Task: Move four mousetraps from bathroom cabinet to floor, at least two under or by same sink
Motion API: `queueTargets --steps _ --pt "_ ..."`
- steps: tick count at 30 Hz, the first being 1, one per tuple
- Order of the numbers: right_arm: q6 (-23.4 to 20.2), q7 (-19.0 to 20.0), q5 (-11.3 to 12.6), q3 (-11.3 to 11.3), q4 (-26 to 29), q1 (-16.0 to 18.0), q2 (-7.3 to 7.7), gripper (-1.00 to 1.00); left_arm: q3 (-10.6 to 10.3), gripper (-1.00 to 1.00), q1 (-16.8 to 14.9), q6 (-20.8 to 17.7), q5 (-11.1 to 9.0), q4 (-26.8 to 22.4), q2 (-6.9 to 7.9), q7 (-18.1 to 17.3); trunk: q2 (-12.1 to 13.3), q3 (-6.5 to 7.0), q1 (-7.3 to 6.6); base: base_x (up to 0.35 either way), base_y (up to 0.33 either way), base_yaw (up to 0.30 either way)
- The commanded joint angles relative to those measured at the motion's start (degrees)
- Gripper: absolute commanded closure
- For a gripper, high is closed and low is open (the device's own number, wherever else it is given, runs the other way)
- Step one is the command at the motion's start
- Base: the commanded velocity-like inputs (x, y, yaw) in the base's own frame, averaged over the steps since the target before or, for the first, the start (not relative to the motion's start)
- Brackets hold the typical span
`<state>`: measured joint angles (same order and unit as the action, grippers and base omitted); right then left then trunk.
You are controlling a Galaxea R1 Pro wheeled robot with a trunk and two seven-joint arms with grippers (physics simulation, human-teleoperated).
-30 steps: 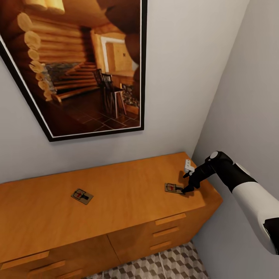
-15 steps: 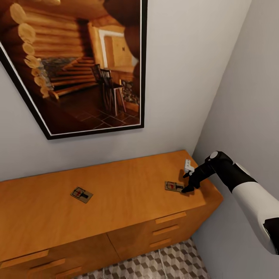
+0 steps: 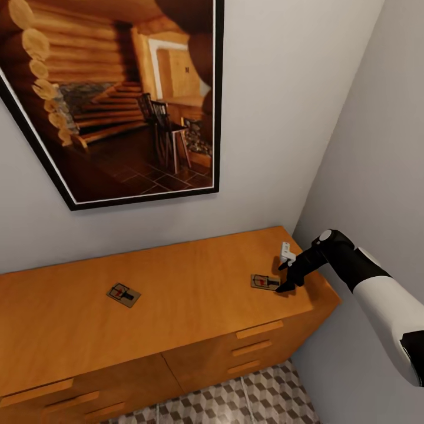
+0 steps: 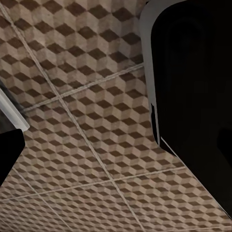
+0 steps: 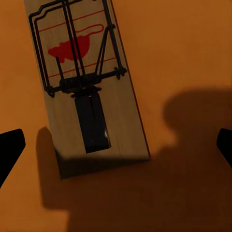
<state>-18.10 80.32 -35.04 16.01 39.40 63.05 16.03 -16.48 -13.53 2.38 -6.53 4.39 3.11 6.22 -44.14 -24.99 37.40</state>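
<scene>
Since the earlier frame the whole body has shifted slightly. The right end effector point(image 3: 282, 277) is held open, empty, over a mousetrap point(image 3: 263, 282) on the cabinet point(image 3: 194, 294); another mousetrap point(image 3: 123, 294) lies well apart.

The head view looks forward and down from above onto the cabinet point(image 3: 176, 294) in a wall corner, far enough back to take in a framed picture point(image 3: 118, 100) and a strip of tiled floor point(image 3: 235, 403). The right wrist view hangs close over the cabinet top, facing down on one mousetrap point(image 5: 87, 87); the head view shares that mousetrap point(image 3: 264, 282). The left wrist view faces down at the floor point(image 4: 82, 121), fairly near.
</scene>
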Motion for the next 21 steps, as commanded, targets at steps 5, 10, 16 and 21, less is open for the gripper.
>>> queueTargets --steps 5,10,16,21 --pt "-0.5 0.1 -0.1 0.2 0.1 0.0 0.05 -1.00 -0.5 -1.00 -0.1 0.3 -0.6 0.2 -0.03 0.0 0.0 -0.10 0.02 0.000 0.000 0.000" --pt "-0.5 0.1 -0.1 0.2 0.0 0.0 0.05 -1.00 -0.5 -1.00 -0.1 0.3 -0.6 0.2 -0.03 0.0 0.0 -0.11 0.02 0.000 0.000 0.000" --pt "-0.5 0.1 -0.1 0.3 -0.1 0.0 0.02 -1.00 -0.5 -1.00 -0.1 0.3 -0.6 0.2 -0.03 0.0 0.0 -0.11 0.02 0.000 0.000 0.000" --pt "-0.5 0.1 -0.1 0.3 -0.1 0.0 -0.02 -1.00 -0.5 -1.00 -0.1 0.3 -0.6 0.2 -0.03 0.0 0.0 -0.14 0.02 0.000 0.000 0.000"
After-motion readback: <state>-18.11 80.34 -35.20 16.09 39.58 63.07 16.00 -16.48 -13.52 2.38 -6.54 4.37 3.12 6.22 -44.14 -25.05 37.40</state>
